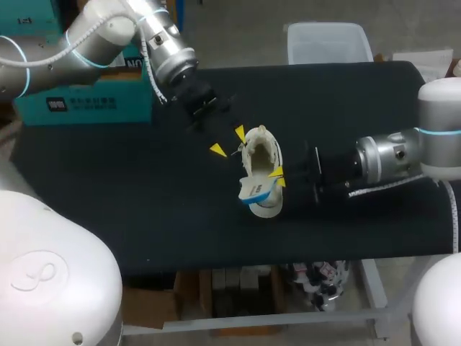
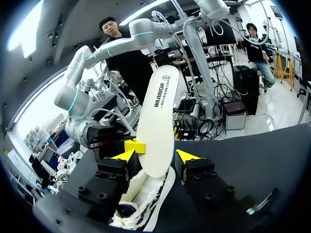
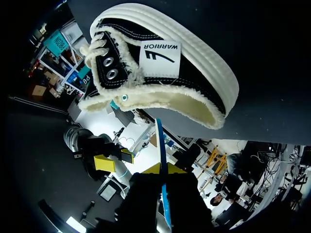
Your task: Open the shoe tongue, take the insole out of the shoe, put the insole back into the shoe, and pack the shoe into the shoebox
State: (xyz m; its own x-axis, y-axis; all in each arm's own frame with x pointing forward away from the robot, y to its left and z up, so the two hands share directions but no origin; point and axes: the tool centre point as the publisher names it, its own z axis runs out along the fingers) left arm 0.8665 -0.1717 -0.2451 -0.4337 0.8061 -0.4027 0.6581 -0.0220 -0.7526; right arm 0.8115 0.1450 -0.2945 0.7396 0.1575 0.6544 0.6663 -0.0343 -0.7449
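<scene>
My right gripper (image 1: 278, 177) comes in from the right of the frame and is pinched on the insole (image 1: 252, 191), a yellow tip pressed to each face. In the head view the insole shows white and blue, just left of these fingertips and at the lower left of the shoe (image 1: 263, 155). The shoe rests on the black table (image 1: 108, 194) near the middle of the frame, its fuzzy-rimmed opening toward the upper end.

In my right wrist view the insole (image 3: 162, 145) is seen edge-on as a thin blue line running out from between the fingers of the gripper (image 3: 163, 171). The shoe (image 3: 165, 63) lies ahead of it, black with a white sole.

My left gripper (image 1: 228, 141) reaches down from the upper left and hangs just beside the shoe's upper left end with its fingers spread, gripping nothing. From its wrist camera the insole (image 2: 155, 121) stands upright ahead of the parted tips of the gripper (image 2: 155, 158), with the shoe (image 2: 146, 204) below them. One yellow fingertip (image 2: 135, 145) of my right gripper presses the insole's edge.

A teal box (image 1: 83, 101) sits at the upper left, under my left arm.
</scene>
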